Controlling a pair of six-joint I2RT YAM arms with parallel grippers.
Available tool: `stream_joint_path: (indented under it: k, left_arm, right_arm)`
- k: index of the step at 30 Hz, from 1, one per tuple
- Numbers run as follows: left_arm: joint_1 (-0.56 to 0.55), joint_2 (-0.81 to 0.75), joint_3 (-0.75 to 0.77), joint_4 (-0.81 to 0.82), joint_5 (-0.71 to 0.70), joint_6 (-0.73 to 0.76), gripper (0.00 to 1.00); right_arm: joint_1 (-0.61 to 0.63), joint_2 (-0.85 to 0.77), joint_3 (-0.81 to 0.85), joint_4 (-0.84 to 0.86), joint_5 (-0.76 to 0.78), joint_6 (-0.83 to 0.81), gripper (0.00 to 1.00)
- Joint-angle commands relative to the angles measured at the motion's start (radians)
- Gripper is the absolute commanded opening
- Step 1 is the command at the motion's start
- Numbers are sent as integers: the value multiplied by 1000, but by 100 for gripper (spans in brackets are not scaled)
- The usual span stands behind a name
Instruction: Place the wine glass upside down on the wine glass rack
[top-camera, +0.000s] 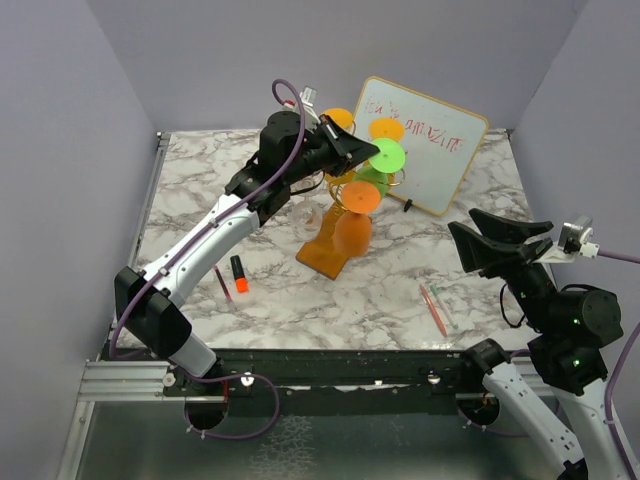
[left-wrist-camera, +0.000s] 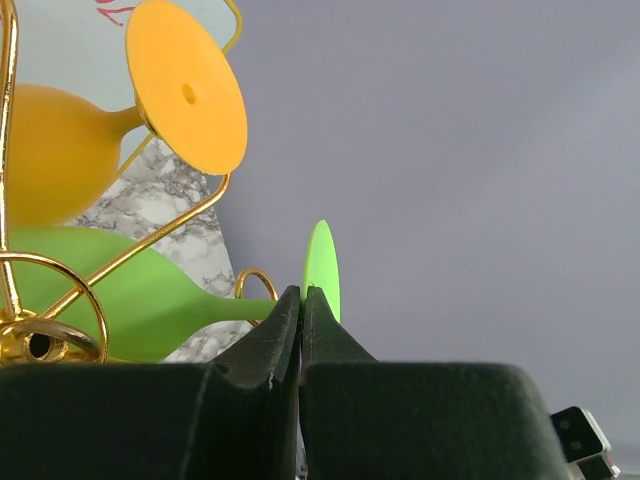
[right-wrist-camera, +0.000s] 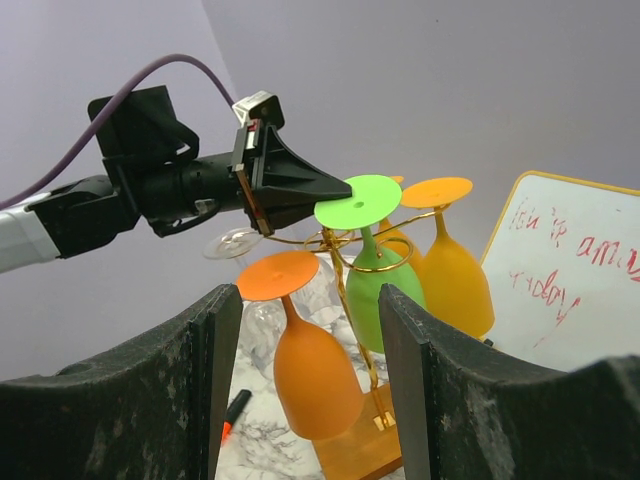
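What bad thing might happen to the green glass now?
1. The left gripper is shut, its tips right at the rim of the green glass foot. Whether they really pinch it is unclear, so the glass may slip or get nudged off the wine glass rack.
2. The orange glass and yellow glass hang close by; a swing might knock them.

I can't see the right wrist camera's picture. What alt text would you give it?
A black left gripper, jaws shut, meets the foot of a green wine glass hanging upside down on a gold wine glass rack, beside an orange glass and a yellow glass. The right gripper frames the foreground, jaws open; a whiteboard stands right.
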Motion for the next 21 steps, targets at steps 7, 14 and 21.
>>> stream_joint_path:
  k: [7,14,21]
  left_arm:
    - [-4,-6,67,-66,119,79,0]
    - [-5,-9,63,-73,181,78,0]
    - [-11,6,74,-71,189,75,0]
  right_arm:
    - [0,-8,4,10,42,-13,62]
    - [0,-11,10,6,50,-18,62]
    - [0,-12,16,-1,51,-16,62]
